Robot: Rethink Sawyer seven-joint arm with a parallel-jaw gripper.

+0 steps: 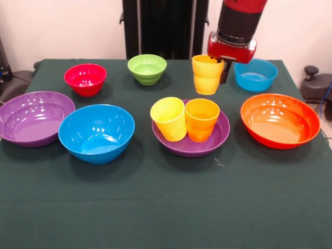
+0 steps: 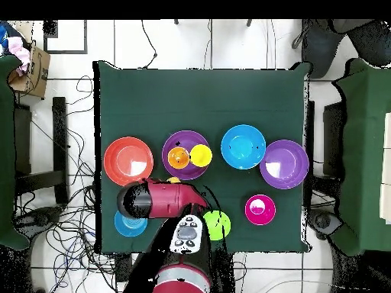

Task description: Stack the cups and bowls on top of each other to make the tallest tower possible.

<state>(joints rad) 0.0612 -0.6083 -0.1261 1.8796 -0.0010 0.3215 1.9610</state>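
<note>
Above table, end effector [image 1: 222, 63] gripping yellow cup [image 1: 207, 74]

Two cups, orange [image 2: 177, 157] and yellow [image 2: 201, 155], stand side by side inside a purple bowl [image 2: 183, 140] on the green table [image 2: 198, 91]

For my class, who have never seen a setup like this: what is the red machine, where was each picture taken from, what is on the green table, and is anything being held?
The red and black machine is a robot arm; its hand grips a yellow cup by the rim, above the table. One picture looks across the table at the robot; the other looks straight down, robot at the bottom. On the cloth: a purple bowl holding a yellow cup and an orange cup, another purple bowl, a large blue bowl, a large orange bowl, and small red, green and blue bowls. No tower stands yet.
</note>
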